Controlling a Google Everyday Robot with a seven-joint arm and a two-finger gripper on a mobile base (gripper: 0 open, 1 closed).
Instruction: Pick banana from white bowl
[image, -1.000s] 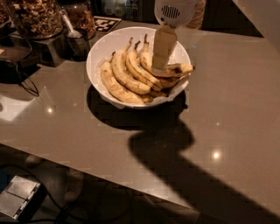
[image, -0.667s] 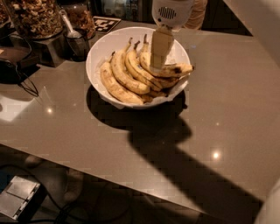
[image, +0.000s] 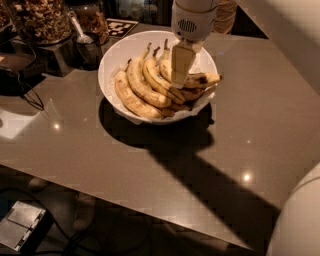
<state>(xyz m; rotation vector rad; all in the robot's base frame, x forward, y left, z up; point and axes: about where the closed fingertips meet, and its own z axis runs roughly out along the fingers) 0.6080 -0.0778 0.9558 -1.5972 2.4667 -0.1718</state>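
The white bowl (image: 120, 55) stands on the grey counter at the back middle and holds several yellow bananas. The banana (image: 204, 79) with a dark blotch near its blunt tip lies at the bowl's right side, its tip over the rim. My gripper (image: 180, 75) reaches straight down from its white housing into the bowl. It sits right at the left end of that banana, among the bunch. The part of the banana behind the gripper is hidden.
Glass jars of nuts (image: 40, 20) and a metal cup with a scoop (image: 87, 45) stand at the back left, close to the bowl. A black cable (image: 25, 92) lies at the left. A fiducial tag (image: 120, 26) lies behind the bowl. My own body (image: 300, 220) fills the lower right.
My gripper has shifted slightly to the left inside the bowl. The bananas have not visibly moved. My body has come into view at the lower right.
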